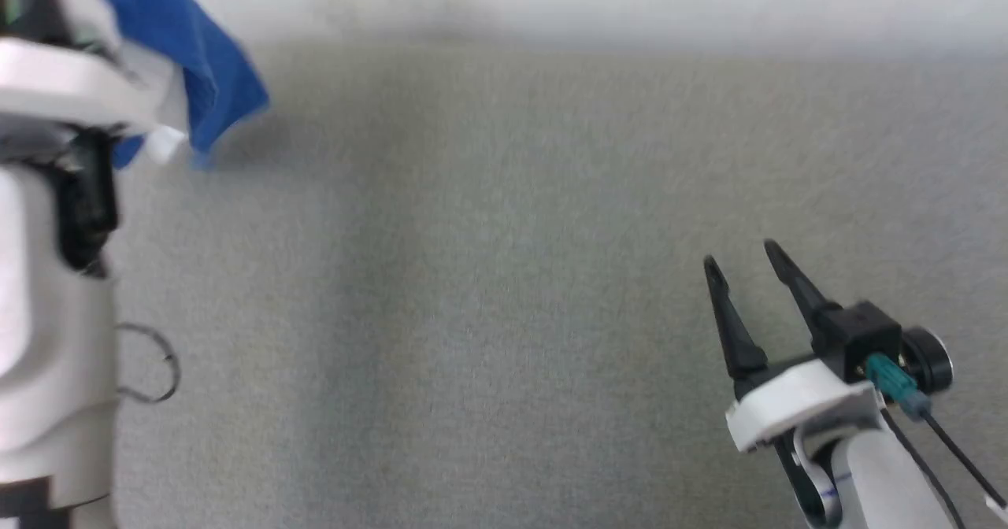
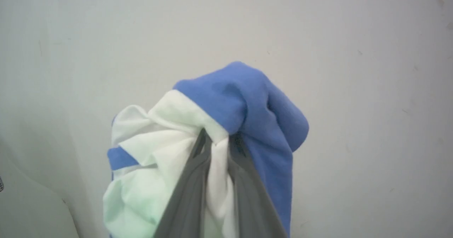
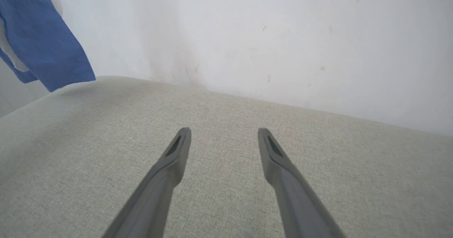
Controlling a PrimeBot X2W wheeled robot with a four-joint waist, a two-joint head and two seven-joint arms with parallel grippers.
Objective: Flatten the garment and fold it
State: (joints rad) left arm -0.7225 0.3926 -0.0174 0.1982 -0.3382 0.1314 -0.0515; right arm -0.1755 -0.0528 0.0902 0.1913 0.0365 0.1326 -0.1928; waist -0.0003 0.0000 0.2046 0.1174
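Note:
The garment (image 2: 244,107), white cloth with bright blue parts, is bunched up in the left wrist view, and my left gripper (image 2: 220,140) is shut on a fold of it in front of a pale wall. In the head view a blue flap of the garment (image 1: 206,64) hangs at the top left, beside my pale left arm, above the grey surface. The same blue flap (image 3: 42,43) hangs at the right wrist view's upper left. My right gripper (image 1: 739,260) stands open at the lower right over the grey cloth surface, holding nothing; its fingers (image 3: 177,153) are spread wide apart.
A grey woven surface (image 1: 488,293) spreads under both arms and ends at a white wall (image 1: 598,1) at the back. My left arm's white housing (image 1: 55,293) takes up the left edge, with a thin wire loop (image 1: 157,364) beside it.

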